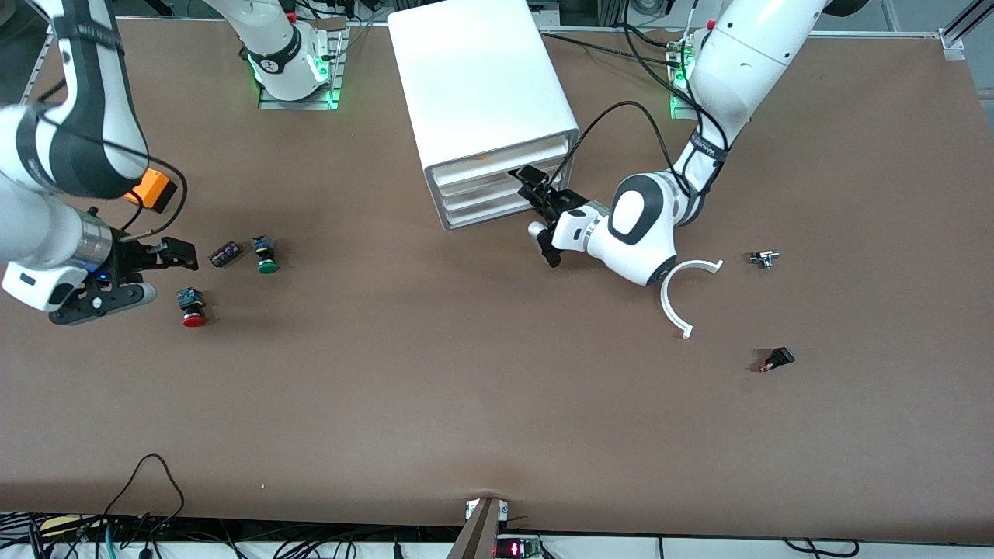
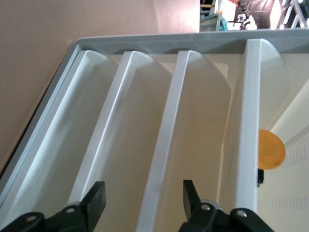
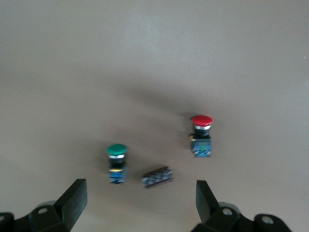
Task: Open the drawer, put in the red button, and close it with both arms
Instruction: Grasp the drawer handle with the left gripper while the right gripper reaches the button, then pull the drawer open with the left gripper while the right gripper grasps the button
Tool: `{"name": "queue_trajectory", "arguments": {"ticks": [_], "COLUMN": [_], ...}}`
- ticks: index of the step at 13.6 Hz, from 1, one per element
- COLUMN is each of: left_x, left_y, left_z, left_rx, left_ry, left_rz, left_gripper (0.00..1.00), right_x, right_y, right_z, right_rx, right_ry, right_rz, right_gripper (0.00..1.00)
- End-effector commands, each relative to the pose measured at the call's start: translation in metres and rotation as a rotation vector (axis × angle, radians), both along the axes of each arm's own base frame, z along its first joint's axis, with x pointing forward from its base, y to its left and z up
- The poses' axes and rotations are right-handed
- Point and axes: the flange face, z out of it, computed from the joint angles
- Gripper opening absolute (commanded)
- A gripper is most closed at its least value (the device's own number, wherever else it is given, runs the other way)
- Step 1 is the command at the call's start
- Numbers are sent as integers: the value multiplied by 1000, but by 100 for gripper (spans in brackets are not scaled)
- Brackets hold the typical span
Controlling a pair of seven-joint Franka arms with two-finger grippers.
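Drawer fronts of a white four-drawer cabinet [image 1: 481,101] are seen at the middle of the brown table [image 1: 481,388], and all appear pushed in. The second drawer [image 1: 497,185] from the top is met at its front edge by the left pincer [image 1: 537,189], whose fingers [image 2: 95,198] are spread apart with nothing held; in the left wrist view a white drawer front edge is seen between them. An orange disc [image 2: 270,149] is seen inside one drawer in that view.

The red button [image 1: 192,306] is lying on the table toward the right arm's end, just beside the right pincer [image 1: 159,272] and slightly nearer the front camera. The right pincer is held high over the table with its fingers [image 3: 72,199] wide open and empty. A green button [image 1: 265,255] and a small dark component [image 1: 225,253] are placed close by, farther from the front camera than the red button. An orange box [image 1: 154,189] is partly hidden by the right arm.

Near the left arm, a white curved part [image 1: 683,295] and two small dark parts [image 1: 765,258] [image 1: 777,359] are lying on the table.
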Motion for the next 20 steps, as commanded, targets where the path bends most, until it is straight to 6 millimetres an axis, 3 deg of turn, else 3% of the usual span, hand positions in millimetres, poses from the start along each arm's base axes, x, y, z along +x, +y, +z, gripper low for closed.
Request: {"name": "queue_trajectory", "arguments": {"ticks": [1, 3, 5, 7, 10, 11, 13, 14, 20], "left_x": [-13, -23, -27, -33, -30, -29, -24, -22, -3], "left_y": [-17, -26, -28, -37, -33, -32, -26, -23, -4], "left_z": [-9, -10, -12, -7, -13, -14, -17, -20, -22], "left_rx": [-55, -61, -70, -97, -103, -114, -121, -118, -124], "left_ry": [23, 49, 73, 94, 112, 127, 141, 146, 194], "left_rz": [11, 18, 35, 34, 55, 71, 92, 100, 196], "left_gripper": [68, 63, 60, 55, 33, 27, 16, 11, 9], "right_x": [0, -7, -17, -30, -52, -55, -55, -55, -59], "right_y": [-50, -74, -77, -77, -89, -102, -103, -104, -110], "right_z": [-49, -80, -100, -135, -187, -197, -203, -205, -215], "right_rx": [13, 19, 26, 13, -4, -4, -5, -5, 11], "right_ry": [0, 4, -2, -56, -117, -110, -119, -117, -108], "right_rz": [99, 96, 118, 150, 195, 174, 170, 173, 166], "right_gripper": [100, 100, 100, 100, 100, 100, 99, 95, 42]}}
